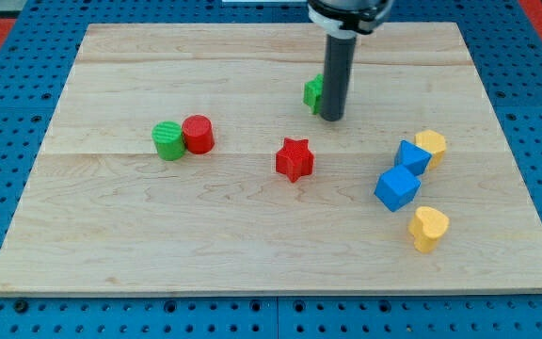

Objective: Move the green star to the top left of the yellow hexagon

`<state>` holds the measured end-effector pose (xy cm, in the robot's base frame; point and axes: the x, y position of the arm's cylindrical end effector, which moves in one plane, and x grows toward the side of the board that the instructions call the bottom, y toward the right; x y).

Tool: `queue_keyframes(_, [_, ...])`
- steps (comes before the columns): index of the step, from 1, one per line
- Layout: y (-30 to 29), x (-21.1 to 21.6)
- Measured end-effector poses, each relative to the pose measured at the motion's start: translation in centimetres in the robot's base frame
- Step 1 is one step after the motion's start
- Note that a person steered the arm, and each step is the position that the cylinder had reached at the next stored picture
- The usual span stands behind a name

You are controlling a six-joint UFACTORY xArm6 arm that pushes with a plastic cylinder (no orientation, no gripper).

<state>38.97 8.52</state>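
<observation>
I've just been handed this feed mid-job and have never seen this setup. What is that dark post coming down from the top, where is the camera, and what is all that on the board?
There is one picture, from a single camera looking down at an angle on a wooden board; where it is mounted is not known. The dark post is the arm's rod. It has no gripper and holds nothing; it only pushes blocks with my tip, its lower end. Right now my tip sits against the right side of the green star, which the rod partly hides. To the view's left a green cylinder and a red cylinder touch. A red star lies near the middle. At the view's right are a blue cube, a blue triangle above it, the yellow hexagon beside the triangle, and a yellow heart lowest.
</observation>
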Motion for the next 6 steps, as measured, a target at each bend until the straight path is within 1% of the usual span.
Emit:
queue_keyframes(1, [-1.6, -0.7])
queue_keyframes(2, [-5.3, -2.3])
queue_keyframes(3, [-7.3, -2.5])
queue_keyframes(4, [-7.5, -6.3])
queue_keyframes(6, [-0.1, -5.5])
